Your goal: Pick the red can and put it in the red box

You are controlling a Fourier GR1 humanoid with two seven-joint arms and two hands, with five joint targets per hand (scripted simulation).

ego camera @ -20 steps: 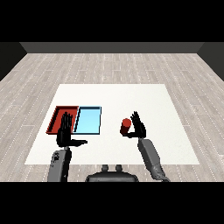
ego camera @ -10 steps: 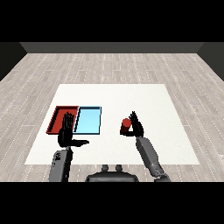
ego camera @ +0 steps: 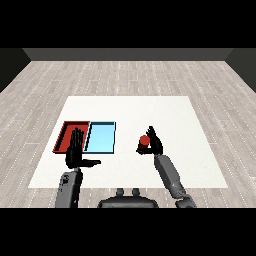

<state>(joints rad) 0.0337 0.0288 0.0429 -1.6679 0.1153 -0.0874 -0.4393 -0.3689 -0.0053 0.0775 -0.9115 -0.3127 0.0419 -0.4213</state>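
The red can (ego camera: 144,142) stands upright on the white table (ego camera: 175,115), to the right of both trays. My right hand (ego camera: 155,144) is pressed up against the can's right side. Its fingers point upward and its thumb reaches in front of the can's base, so the hand is open and not curled round the can. The red tray (ego camera: 65,131) lies at the left with the light blue tray (ego camera: 101,138) touching its right side. My left hand (ego camera: 75,154) hovers open over the red tray's near edge, fingers straight and thumb out to the right.
Both trays hold nothing. Bare white table stretches behind and to the right of the can, and grey wood floor surrounds the table.
My right hand has crept leftward until it meets the can. The can has stayed in place. My left hand has hardly moved.
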